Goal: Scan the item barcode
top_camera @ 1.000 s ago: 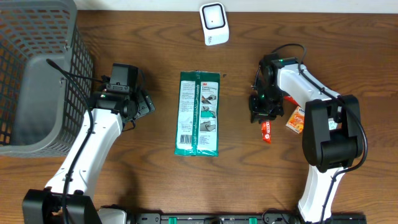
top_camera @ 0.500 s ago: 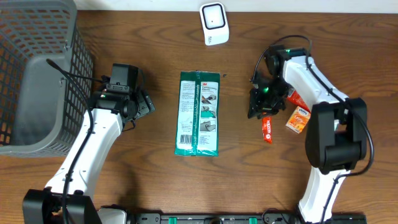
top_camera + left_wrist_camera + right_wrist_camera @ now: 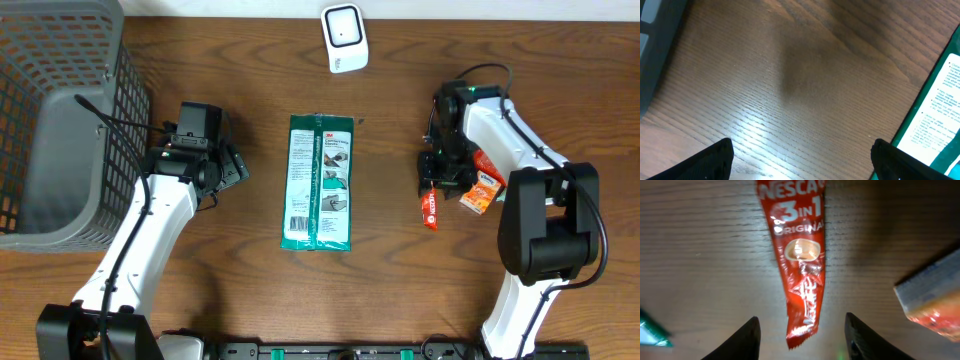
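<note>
Right wrist, right end effector [image 3: 801,322] spread – straddling red sachet [image 3: 801,265] (flat on table [image 3: 700,255]), gripping nothing

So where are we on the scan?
Nothing looks done: green gloves pack, red Nescafe sachet and orange box all lie on the table, away from the scanner. In hand: right gripper open, straddling the sachet, not gripping; left gripper open beside the pack. Left to do: grasp, present barcode to scanner.
</note>
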Controlling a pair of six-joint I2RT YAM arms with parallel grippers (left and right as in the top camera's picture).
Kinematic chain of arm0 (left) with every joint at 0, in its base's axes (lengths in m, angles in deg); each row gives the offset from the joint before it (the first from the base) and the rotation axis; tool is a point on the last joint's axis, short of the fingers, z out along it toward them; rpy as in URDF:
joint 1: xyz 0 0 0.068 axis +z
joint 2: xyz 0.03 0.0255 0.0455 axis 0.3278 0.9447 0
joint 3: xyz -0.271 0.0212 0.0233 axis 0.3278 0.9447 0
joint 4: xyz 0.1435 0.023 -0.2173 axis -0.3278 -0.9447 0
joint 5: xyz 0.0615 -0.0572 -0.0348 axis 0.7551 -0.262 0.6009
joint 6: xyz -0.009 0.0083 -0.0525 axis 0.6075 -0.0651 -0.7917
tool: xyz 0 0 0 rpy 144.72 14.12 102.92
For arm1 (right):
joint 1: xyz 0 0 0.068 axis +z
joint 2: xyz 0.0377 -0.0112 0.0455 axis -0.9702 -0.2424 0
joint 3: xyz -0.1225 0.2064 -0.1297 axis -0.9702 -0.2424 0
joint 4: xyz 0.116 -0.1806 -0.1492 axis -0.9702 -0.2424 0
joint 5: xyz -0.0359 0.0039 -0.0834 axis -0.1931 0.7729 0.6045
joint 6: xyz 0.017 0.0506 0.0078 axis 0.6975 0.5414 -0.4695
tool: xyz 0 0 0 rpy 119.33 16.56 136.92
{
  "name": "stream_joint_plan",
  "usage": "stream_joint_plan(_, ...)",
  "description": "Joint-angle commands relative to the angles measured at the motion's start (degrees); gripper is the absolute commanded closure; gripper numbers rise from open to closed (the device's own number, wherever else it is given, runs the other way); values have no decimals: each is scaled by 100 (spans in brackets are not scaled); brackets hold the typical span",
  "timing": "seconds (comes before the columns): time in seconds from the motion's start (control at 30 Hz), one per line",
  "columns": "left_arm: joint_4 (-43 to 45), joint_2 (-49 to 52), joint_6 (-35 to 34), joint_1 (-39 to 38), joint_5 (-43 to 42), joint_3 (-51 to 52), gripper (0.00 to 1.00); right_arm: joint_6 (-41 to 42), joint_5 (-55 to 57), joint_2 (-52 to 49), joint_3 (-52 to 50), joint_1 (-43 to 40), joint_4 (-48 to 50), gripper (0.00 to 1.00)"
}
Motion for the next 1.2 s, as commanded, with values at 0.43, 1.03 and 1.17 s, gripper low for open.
stream_joint_plan(0.43, -15, 22, -9, 20, 28, -57, 11, 83, 256, 92, -868, 122, 914, 99)
stream_joint_plan(1.03, -15, 22, -7, 20, 28, -57, 11, 46, 1163, 1648, -72, -127, -28, 99)
stream_joint_plan(1.17, -15, 22, -9, 20, 28, -57, 11, 42, 927, 1652, -116, -223, -15, 92)
